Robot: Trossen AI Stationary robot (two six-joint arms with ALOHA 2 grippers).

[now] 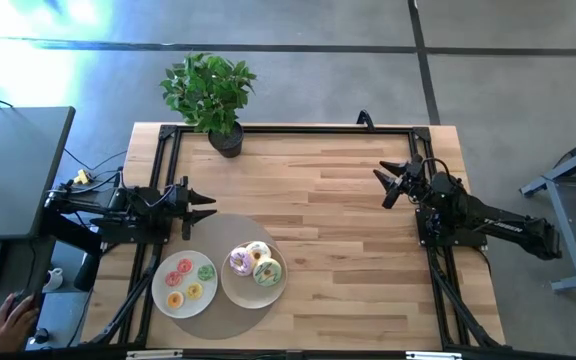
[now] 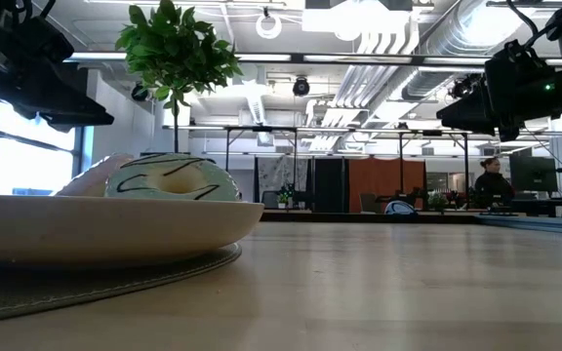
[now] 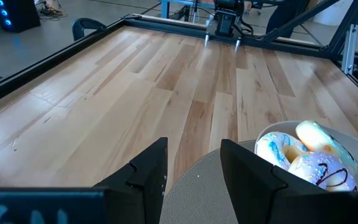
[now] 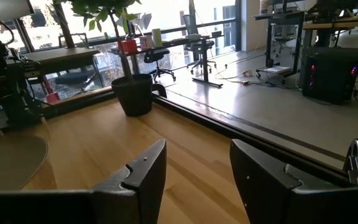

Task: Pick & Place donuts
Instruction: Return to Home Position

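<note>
Three larger donuts (image 1: 255, 264), frosted pink, cream-white and green, lie piled on a white plate (image 1: 230, 290) near the table's near edge. Several mini donuts (image 1: 189, 279), red, green and yellow, sit on a second white plate (image 1: 160, 297) to its left. Both plates rest on a round grey mat (image 1: 213, 228). In the low view the green donut (image 2: 172, 179) tops the plate (image 2: 105, 232). My left gripper (image 1: 206, 207) is open, hovering at the mat's far-left rim, above and left of the donuts (image 3: 306, 154). My right gripper (image 1: 385, 186) is open over the table's right side, far from them.
A potted plant (image 1: 211, 95) stands at the table's far edge, left of centre. A black frame rail (image 1: 298, 128) borders the tabletop. Bare wood (image 1: 338, 240) spans the middle between the arms. A person's hand (image 1: 13, 320) shows off the table's left side.
</note>
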